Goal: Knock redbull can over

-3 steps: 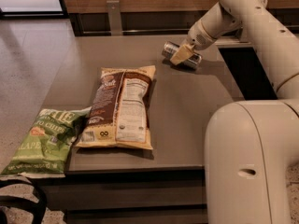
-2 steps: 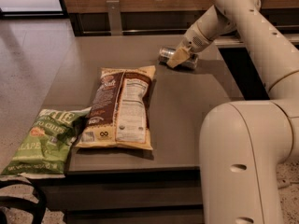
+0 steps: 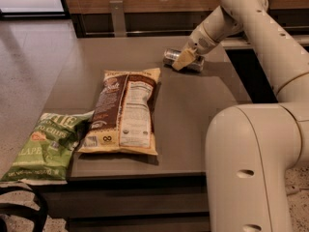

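Left edge: green chip bag (image 3: 46, 146) lies flat on the near-left corner of the table (image 3: 193, 124), its lower end hanging past the table edge. Below it, a dark curved strap (image 3: 21, 204) at floor level; what it belongs to is unclear.

Centre-left: brown-and-cream chip bag (image 3: 123, 112), flat, label side up, long axis running front to back. Its left edge touches or slightly overlaps the green bag.

Back, behind the table: upright metal post (image 3: 117, 16) against the wood-panelled wall.

Centre-right, far part of the table: redbull can (image 3: 169, 57) on its side, shiny end facing left, close to the brown bag's far right corner.

Gripper (image 3: 183, 58) sits right on the can, a tan part lying across the can's middle and in contact with it. Jaw state: cannot tell.

Right: arm (image 3: 260, 37) rises from a large rounded joint housing at the near right, runs up along the right edge to a bend near the top, then slopes down and left through the wrist to the gripper.
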Motion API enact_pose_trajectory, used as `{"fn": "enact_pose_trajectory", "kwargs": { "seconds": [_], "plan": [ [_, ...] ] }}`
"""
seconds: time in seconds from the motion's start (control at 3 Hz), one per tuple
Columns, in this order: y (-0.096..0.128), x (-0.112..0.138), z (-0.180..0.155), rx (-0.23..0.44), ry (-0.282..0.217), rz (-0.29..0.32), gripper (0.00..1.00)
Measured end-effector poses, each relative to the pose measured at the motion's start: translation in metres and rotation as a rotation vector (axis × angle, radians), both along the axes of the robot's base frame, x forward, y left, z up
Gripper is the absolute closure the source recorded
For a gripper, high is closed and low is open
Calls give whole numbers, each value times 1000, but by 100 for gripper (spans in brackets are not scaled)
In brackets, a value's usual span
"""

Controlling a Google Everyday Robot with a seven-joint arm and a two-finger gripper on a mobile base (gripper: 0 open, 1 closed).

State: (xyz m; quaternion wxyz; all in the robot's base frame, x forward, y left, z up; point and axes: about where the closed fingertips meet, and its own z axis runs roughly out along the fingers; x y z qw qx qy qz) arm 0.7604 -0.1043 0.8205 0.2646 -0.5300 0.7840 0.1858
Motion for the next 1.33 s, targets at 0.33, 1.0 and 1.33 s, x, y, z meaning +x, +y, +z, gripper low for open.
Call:
{"fn": "enact_pose_trajectory", "kwargs": {
  "seconds": [0.33, 1.0, 1.33],
  "plan": [
    [1, 0, -1, 0, 2, 1, 29],
    [4, 1, -4, 1, 6, 4, 0],
    [4, 1, -4, 1, 6, 4, 0]
  ]
}}
